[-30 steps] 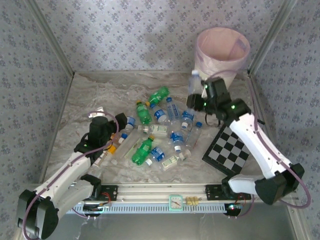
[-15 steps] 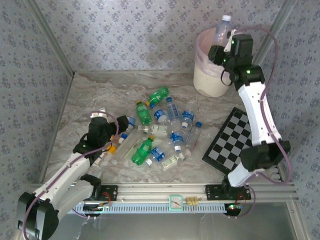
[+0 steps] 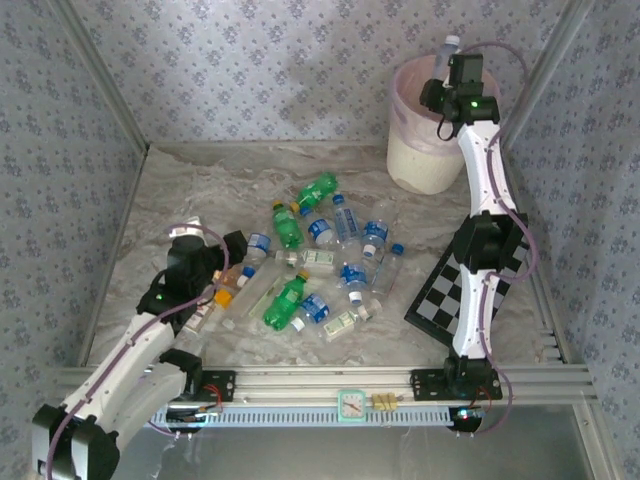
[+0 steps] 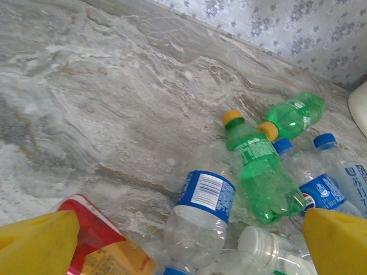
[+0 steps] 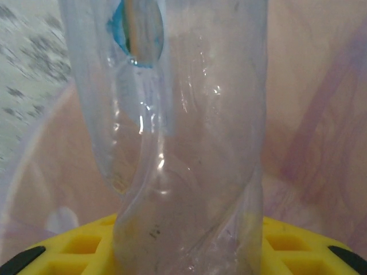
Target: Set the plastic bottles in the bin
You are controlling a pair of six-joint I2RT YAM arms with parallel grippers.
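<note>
Now release cleanly: hold the right gripper, clamped on a crumpled clear bottle, centred above the bin at one o'clock on the table, then spread the jaws fully to avoid snagging the pink liner. Leave the left gripper, spread wide open, poised at nine o'clock of the plastic bottles heaped mid-table.
</note>
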